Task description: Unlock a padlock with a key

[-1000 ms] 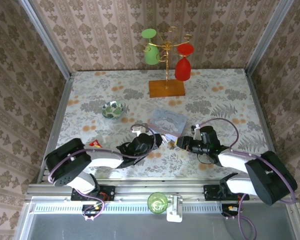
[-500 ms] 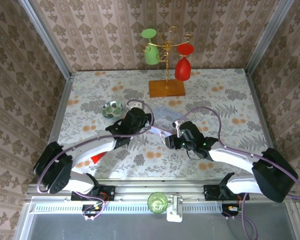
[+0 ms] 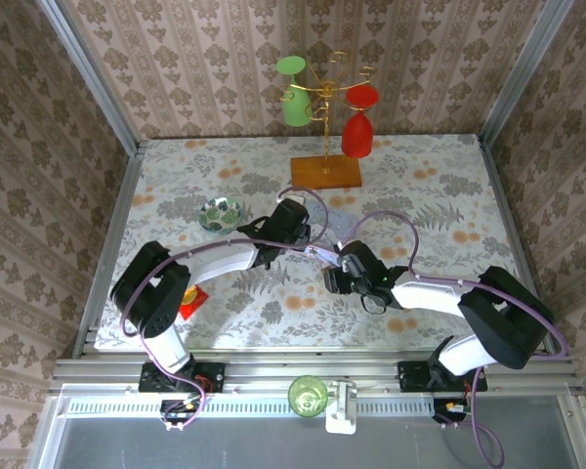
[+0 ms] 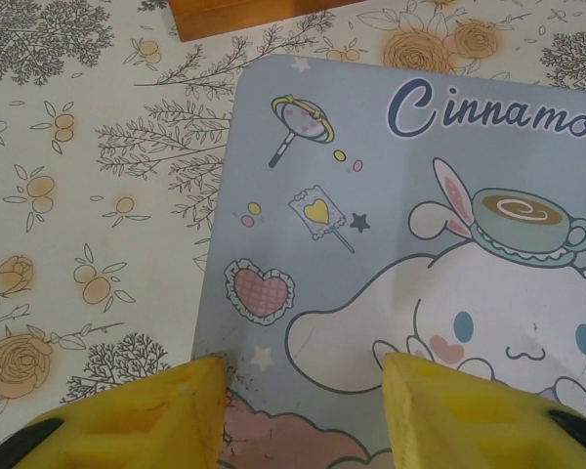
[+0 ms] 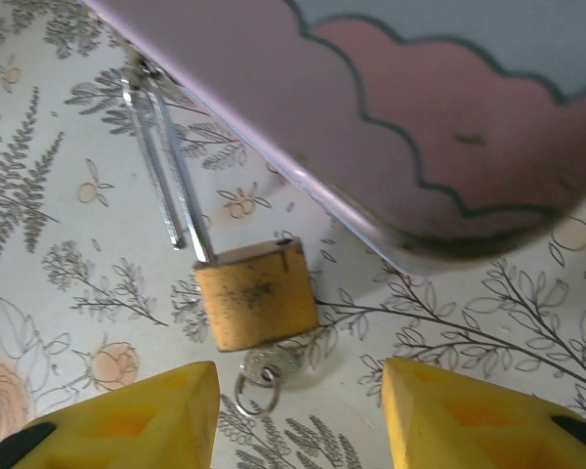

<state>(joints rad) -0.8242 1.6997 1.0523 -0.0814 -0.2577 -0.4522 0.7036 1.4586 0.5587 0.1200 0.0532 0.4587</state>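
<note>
Right now my right tool [image 5: 298, 410] hangs partly open with nothing between its yellow fingertips, pointed down at the worktop [image 5: 59, 293]. Just ahead of the gap lies the key [image 5: 259, 376], its round head and small ring poking out from the bottom of the padlock [image 5: 257, 293], so it looks seated in the keyhole. The padlock lies flat on the worktop, and its silvery shackle [image 5: 171, 166] runs up to the edge of the pale blue tin box [image 5: 420, 127], where it seems hooked on. My left tool [image 4: 303, 410] is likewise spread and empty, poised over the near corner of the box lid.

To do this well, I judge the left tool should press down and steady the box. The right fingertips need not twist the key, since the padlock is already open, with one leg of its shackle free of the body.
</note>
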